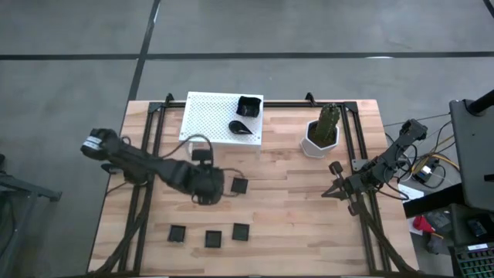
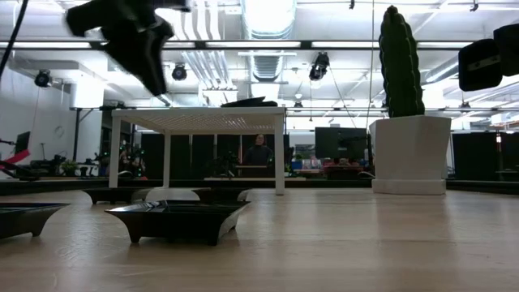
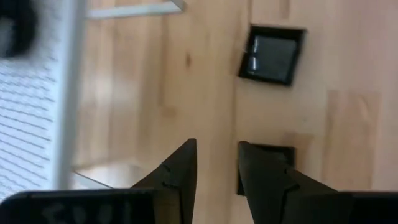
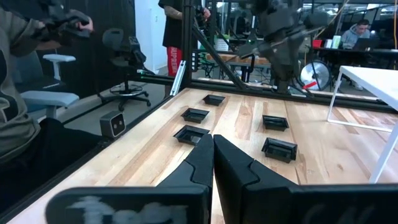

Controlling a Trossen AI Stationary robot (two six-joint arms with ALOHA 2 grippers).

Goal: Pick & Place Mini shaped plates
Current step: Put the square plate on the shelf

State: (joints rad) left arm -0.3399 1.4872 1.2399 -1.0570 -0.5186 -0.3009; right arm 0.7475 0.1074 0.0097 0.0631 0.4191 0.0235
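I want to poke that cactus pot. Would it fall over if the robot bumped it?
Probably it could tip. The cactus stands tall above its white pot, so the weight sits high. The pot looks wide and flat-bottomed on the table, so a gentle nudge would likely just slide it. It looks hard, maybe breakable.

Wooden bench (image 1: 293,208) and its load

White rack (image 1: 212,120), potted cactus (image 1: 323,130) and five small black plates: one (image 1: 239,185) just beside the left jaws, three (image 1: 210,235) nearer the front edge.
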